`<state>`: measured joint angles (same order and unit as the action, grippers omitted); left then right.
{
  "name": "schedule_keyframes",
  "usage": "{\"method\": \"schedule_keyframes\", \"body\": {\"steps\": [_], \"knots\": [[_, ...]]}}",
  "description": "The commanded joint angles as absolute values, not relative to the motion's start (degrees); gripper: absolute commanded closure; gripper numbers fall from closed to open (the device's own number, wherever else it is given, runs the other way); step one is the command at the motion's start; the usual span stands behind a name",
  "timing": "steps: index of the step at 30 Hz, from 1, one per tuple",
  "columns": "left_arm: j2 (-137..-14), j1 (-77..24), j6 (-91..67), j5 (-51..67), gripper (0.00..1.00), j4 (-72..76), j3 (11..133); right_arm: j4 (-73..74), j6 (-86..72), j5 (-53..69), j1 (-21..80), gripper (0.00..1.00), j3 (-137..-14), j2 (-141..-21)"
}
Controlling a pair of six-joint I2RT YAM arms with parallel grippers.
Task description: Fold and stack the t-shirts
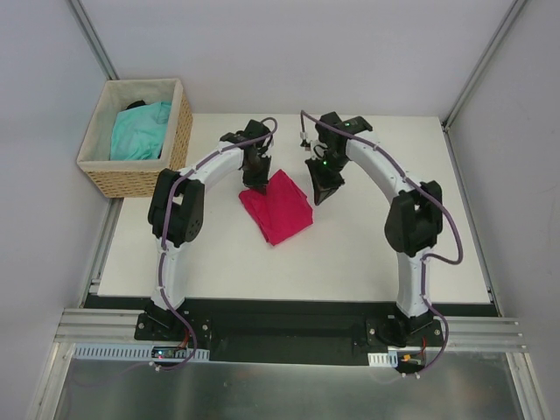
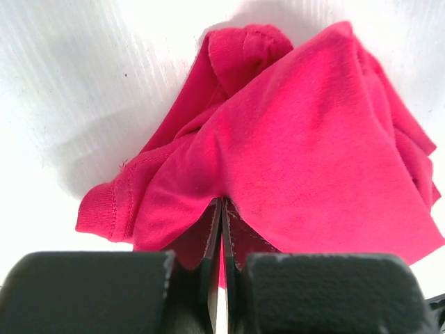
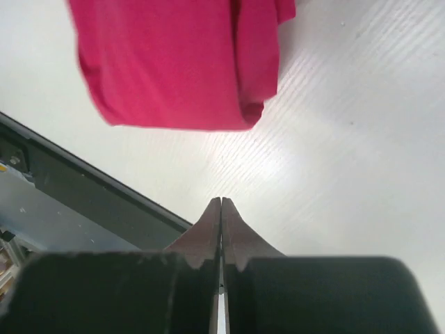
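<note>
The crimson-pink t-shirt (image 1: pixel 278 208) lies bunched in a rough diamond at the middle of the white table (image 1: pixel 376 254). My left gripper (image 1: pixel 259 185) sits at its far left corner. In the left wrist view the left gripper (image 2: pixel 223 202) has its jaws pressed together, and the crimson-pink t-shirt (image 2: pixel 299 153) puckers at their tips. My right gripper (image 1: pixel 320 196) hangs just right of the shirt, not touching it. In the right wrist view the right gripper (image 3: pixel 221 200) is shut on nothing above bare table, with the crimson-pink t-shirt (image 3: pixel 174 62) beyond it. The turquoise t-shirt (image 1: pixel 140 129) lies crumpled in the basket.
The woven wicker basket (image 1: pixel 131 179) stands at the table's far left corner. Grey walls with metal posts close in the table at the back and sides. A black rail (image 1: pixel 289 315) runs along the near edge by the arm bases.
</note>
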<state>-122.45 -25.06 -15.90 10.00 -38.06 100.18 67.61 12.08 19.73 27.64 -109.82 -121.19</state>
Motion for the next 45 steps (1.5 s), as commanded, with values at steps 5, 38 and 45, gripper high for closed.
{"method": "schedule_keyframes", "body": {"steps": [5, 38, 45], "knots": [[-120.7, -25.0, -16.3, 10.5, 1.00, -39.4, 102.6, 76.5, 9.8, 25.2, 27.7, 0.99, -112.8, -111.3], [-121.9, -25.6, -20.4, 29.6, 1.00, -73.0, 105.6, 72.4, 9.8, 22.0, 26.5, 0.99, -113.7, -119.1], [-129.2, -26.8, -19.4, 23.6, 1.00, -69.1, 108.3, 71.5, 9.6, 21.4, 26.5, 0.99, -114.8, -120.0]]}}
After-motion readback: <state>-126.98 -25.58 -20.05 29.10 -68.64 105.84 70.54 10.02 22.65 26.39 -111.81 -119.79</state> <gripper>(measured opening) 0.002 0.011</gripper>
